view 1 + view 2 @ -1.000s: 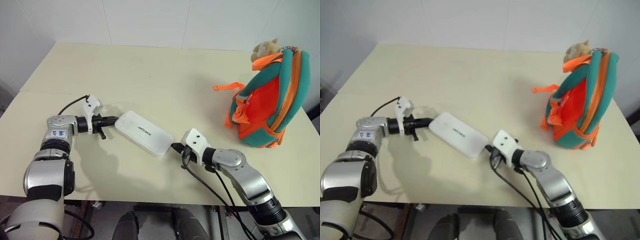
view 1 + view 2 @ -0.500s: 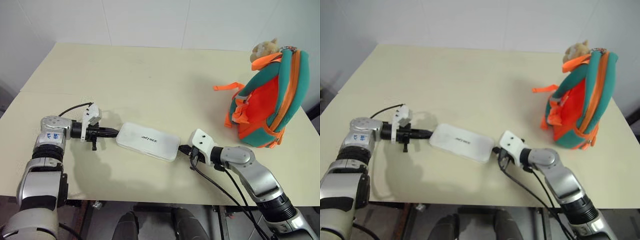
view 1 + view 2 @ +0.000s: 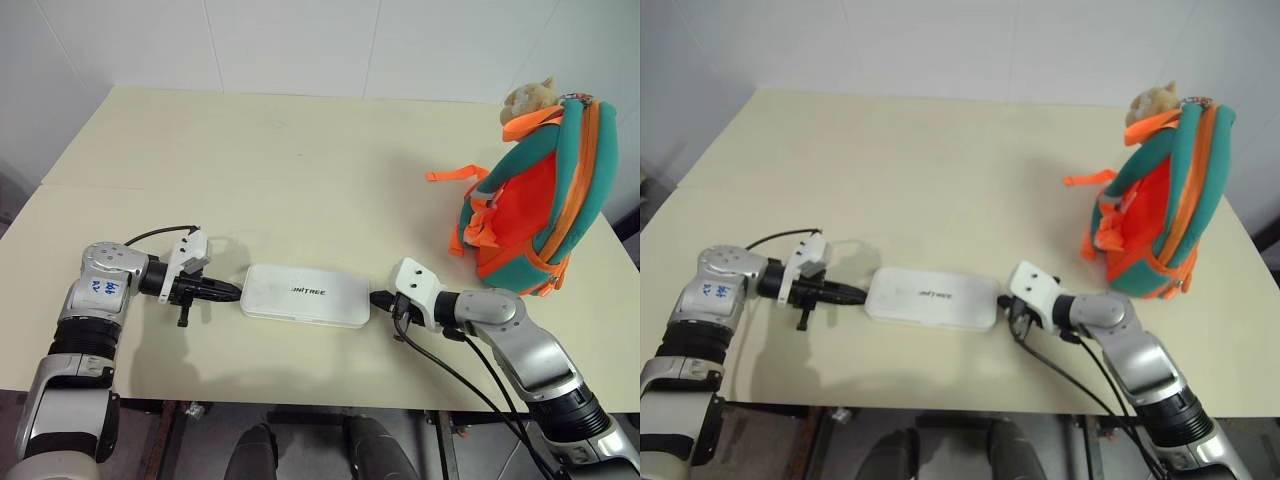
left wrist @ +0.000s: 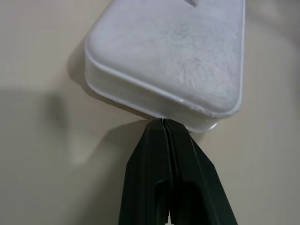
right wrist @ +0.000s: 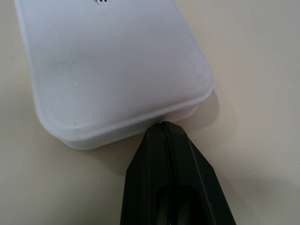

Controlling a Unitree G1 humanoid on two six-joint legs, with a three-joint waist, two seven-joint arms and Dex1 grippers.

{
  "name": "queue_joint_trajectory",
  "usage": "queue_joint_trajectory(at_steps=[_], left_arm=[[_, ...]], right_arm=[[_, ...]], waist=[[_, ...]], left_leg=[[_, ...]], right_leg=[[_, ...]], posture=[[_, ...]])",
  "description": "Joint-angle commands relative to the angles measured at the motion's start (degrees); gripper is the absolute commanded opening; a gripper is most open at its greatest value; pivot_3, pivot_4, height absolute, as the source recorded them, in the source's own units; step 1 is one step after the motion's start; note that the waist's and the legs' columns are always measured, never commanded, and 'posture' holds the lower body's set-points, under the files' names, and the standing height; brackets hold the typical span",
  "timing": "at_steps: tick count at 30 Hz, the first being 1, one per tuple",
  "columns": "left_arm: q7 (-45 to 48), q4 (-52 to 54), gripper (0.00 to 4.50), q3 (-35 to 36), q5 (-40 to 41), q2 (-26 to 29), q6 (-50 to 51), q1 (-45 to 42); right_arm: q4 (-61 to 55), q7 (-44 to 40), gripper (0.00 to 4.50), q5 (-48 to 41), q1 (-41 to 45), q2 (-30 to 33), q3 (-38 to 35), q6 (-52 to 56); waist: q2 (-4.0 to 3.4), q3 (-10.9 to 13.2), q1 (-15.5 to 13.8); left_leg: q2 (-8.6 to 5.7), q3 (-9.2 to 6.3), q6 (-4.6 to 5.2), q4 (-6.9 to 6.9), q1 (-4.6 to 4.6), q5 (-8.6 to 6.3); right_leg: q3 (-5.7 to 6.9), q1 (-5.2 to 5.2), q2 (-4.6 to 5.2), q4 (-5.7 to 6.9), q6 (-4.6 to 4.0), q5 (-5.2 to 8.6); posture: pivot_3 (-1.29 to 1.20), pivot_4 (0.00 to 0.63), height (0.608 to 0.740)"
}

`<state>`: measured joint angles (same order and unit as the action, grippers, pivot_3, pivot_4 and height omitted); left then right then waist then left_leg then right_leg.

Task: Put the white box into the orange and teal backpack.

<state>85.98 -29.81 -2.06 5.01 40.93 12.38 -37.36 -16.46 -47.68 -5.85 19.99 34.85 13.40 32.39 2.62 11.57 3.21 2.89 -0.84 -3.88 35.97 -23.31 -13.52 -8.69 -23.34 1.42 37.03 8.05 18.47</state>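
At the lower left of the head view, the left end effector (image 3: 228, 291) points across the frame, its two black fingers pressed fully together with nothing between them. In the left wrist view the closed tips meet the short end of the white box (image 3: 306, 295) right at its seam. The box lies flat on the pale surface (image 3: 300, 160), low in the frame and a little left of centre, long side running left to right, small dark lettering on its lid.

At its other short end, the right end effector (image 3: 379, 297) is likewise fully closed and empty, its tip against the box's rounded edge in the right wrist view. So the box appears pinched end to end between two closed tips, not gripped by either.

At the upper right, well apart from the box, the orange and teal backpack (image 3: 535, 195) stands upright near the surface's edge, plush head on top. Whether its zipper is open cannot be told from here.

The main risk is that the hold is pressure only. The glossy, rounded ends could let a tip slide off, so the box may pivot, skid or drop if lifted. Uneven pushing would probably spin it. A closed or floppy backpack opening could block the insertion, or the backpack could tip over when nudged.
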Motion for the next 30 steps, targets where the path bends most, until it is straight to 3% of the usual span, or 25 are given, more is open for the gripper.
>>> queue_joint_trajectory(at_steps=[1, 16, 30], left_arm=[[2.10, 2.81, 0.04, -3.38, 1.54, -1.82, 1.33, 1.28], [0.04, 5.00, 0.04, -4.99, 2.59, -1.95, 2.74, 1.93], [-5.42, 2.82, 0.04, -6.84, -2.51, 5.41, 4.52, 1.07]], right_arm=[[-2.60, -2.29, 0.02, -1.36, 0.94, -0.59, 1.66, -2.36], [1.31, -1.07, 0.02, 0.41, 2.13, -0.77, 0.71, -5.07], [3.36, -0.88, 0.02, 0.69, 2.00, 0.45, -0.34, -6.70]], waist=[[0.00, 0.00, 0.00], [0.00, 0.00, -0.03], [0.00, 0.00, 0.59]], left_leg=[[0.00, 0.00, 0.00, 0.00, 0.00, 0.00], [-0.01, -0.01, 0.00, 0.01, -0.02, 0.00], [0.00, 0.00, 0.03, 0.04, 0.10, 0.04]], right_leg=[[0.00, 0.00, 0.00, 0.00, 0.00, 0.00], [0.00, -0.01, 0.01, -0.01, -0.01, 0.00], [-0.05, 0.00, -0.02, 0.16, -0.04, 0.02]], posture=[[0.00, 0.150, 0.740], [0.00, 0.150, 0.740], [0.00, 0.150, 0.740]])
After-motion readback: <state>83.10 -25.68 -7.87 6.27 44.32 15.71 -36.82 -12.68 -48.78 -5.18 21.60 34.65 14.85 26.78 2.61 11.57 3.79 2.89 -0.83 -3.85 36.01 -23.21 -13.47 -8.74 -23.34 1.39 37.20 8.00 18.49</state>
